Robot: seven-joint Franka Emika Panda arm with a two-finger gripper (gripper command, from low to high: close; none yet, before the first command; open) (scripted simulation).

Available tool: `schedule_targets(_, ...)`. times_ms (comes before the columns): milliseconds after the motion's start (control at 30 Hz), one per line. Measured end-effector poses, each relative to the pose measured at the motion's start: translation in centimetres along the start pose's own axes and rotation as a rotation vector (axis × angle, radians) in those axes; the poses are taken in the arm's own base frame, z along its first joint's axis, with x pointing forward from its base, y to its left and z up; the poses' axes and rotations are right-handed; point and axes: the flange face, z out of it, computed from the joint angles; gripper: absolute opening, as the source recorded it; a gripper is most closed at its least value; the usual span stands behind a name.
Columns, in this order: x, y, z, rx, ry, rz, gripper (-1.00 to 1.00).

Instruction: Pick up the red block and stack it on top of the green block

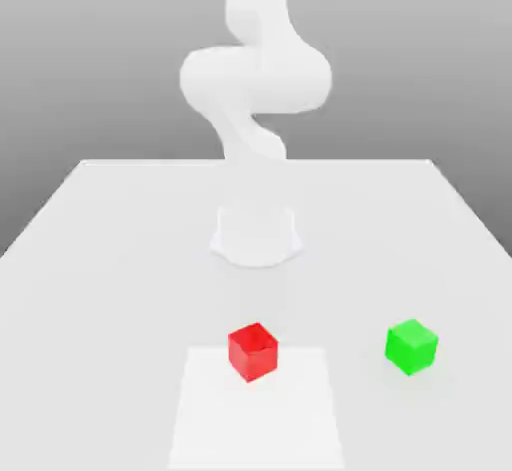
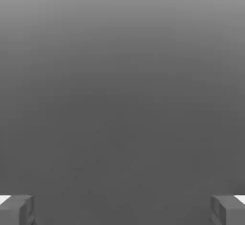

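Ext. view bright, flat, washed-out w/ white arm blending into pale table, soft edges, only faint shadows under red block & green block; hand view dim, smooth grey gradient, lighter toward one edge.

Red block: small cube, glossy, slightly translucent look. Sits flat on table, turned so one vertical edge faces camera, top face visible as diamond. Nothing touching it.

Green block: cube of like size, bright green, also sits flat on table, turned corner-on much as red block. Lies well apart from red block, toward exterior view's right of it, about level with it in depth. Nothing stacked on it; top face bare.
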Motion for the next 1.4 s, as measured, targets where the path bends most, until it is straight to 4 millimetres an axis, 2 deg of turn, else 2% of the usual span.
schedule_targets(133,-2.8,2.7,9.8,-0.093,-0.116,-0.111,0.00)
schedule_targets(300,-8.2,7.9,19.8,-0.192,-0.274,-0.247,0.00)
schedule_targets(433,-14.2,13.5,26.1,-0.260,-0.423,-0.361,0.00)
schedule_targets(567,-21.6,20.3,30.9,-0.317,-0.594,-0.479,0.00)
schedule_targets(633,-24.1,22.4,32.9,-0.328,-0.637,-0.511,0.00)
schedule_targets(800,-26.6,24.9,36.1,-0.333,-0.649,-0.517,0.00)
schedule_targets(833,-26.9,25.2,36.4,-0.333,-0.650,-0.517,-1.00)
schedule_targets(1033,-27.0,25.3,36.6,-0.334,-0.651,-0.516,-1.00)
schedule_targets(1100,-26.5,24.8,36.0,-0.333,-0.651,-0.517,-1.00)
schedule_targets(1300,-24.2,22.8,32.4,-0.333,-0.651,-0.515,-1.00)
schedule_targets(1400,-25.3,19.5,31.6,-0.308,-0.667,-0.595,-1.00)
